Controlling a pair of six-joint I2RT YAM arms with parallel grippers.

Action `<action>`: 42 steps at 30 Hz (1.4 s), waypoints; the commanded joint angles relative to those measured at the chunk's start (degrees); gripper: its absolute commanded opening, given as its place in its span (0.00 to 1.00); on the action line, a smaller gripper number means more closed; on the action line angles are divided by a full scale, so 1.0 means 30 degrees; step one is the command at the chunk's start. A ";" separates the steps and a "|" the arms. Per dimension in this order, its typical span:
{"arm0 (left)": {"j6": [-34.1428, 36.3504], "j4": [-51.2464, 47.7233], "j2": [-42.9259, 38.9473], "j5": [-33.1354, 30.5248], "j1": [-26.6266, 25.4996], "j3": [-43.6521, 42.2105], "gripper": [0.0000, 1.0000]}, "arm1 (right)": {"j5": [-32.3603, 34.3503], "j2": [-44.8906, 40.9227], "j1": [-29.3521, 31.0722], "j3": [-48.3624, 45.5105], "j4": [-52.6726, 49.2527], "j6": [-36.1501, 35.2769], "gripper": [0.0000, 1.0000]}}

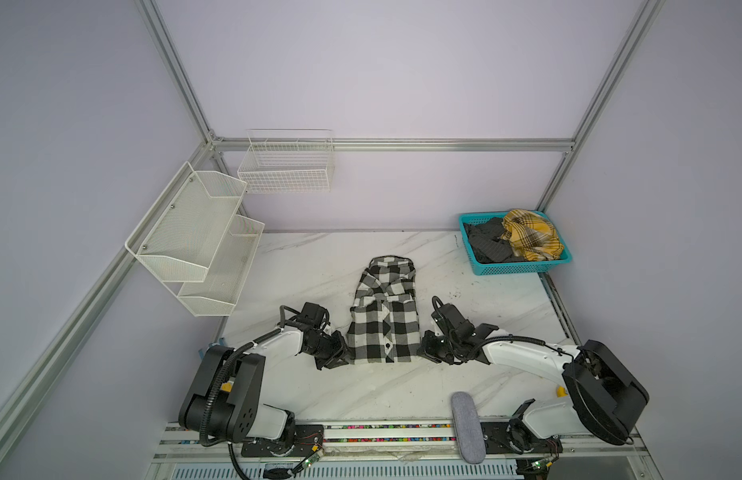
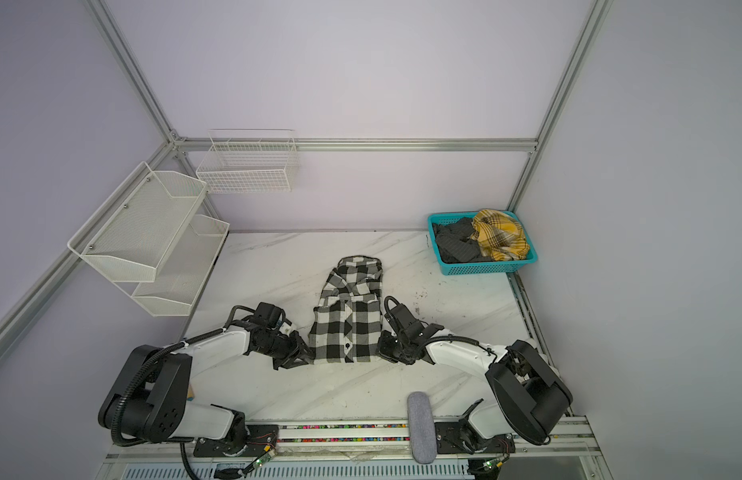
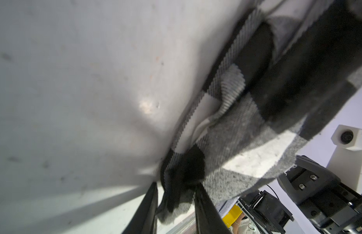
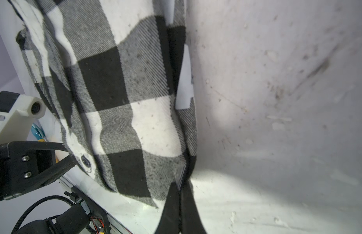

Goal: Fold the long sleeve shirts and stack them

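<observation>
Here's the checked shirt (image 1: 381, 328) laid out in the middle of the bench (image 1: 402, 386), and both top views show it as a narrow strip. Its collar end points to the back wall and its hem lies nearest the arm bases. Both arms are down low on the hem, one at each near corner.

The left gripper (image 1: 342, 355) sits at the left hem corner. Its wrist view shows the jaws standing apart with a dark bunch of the checked shirt (image 3: 247, 131) lying between them, and that corner sits on the bench. From here I cannot tell whether they are pressing on the cloth.

The right gripper (image 1: 422, 348) is at the opposite corner. In its wrist view the jaws are drawn together, pinching the folded edge of the cloth right at their tips (image 4: 181, 188). A dark button (image 4: 85, 162) shows near the hem.

In the far right corner, well away from the arms, the teal basket (image 1: 523, 268) holds a crumpled yellow plaid shirt (image 1: 531, 235) beside a dark grey shirt (image 1: 487, 241).
</observation>
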 commanded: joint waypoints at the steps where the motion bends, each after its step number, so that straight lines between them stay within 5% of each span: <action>1: 0.0003 -0.0297 0.0352 -0.1834 0.0200 0.0752 0.33 | 0.0293 -0.0117 -0.0071 0.0239 -0.0223 0.0159 0.02; 12: 0.0004 0.0423 0.1092 -0.1725 0.0639 0.0884 0.31 | 0.0321 -0.0183 -0.0071 0.0082 -0.0241 0.0152 0.02; 20: 0.0062 0.1179 0.1394 -0.0856 0.0638 0.0699 0.16 | 0.0367 -0.0236 -0.0071 0.0082 -0.0122 0.0057 0.02; 23: 0.0144 0.1288 0.1451 -0.0436 0.0639 0.0751 0.00 | 0.0414 -0.0225 -0.0071 0.0215 -0.0190 -0.0023 0.02; 29: -0.0040 0.1262 0.1122 0.0235 0.0638 0.0593 0.00 | 0.1142 -0.0712 -0.0042 0.0287 -0.0943 -0.0460 0.00; 42: -0.1587 -0.2763 -0.6070 -0.0365 -0.2003 -0.1651 0.00 | 0.3957 -0.5953 0.3339 -0.1469 -0.3751 0.2583 0.00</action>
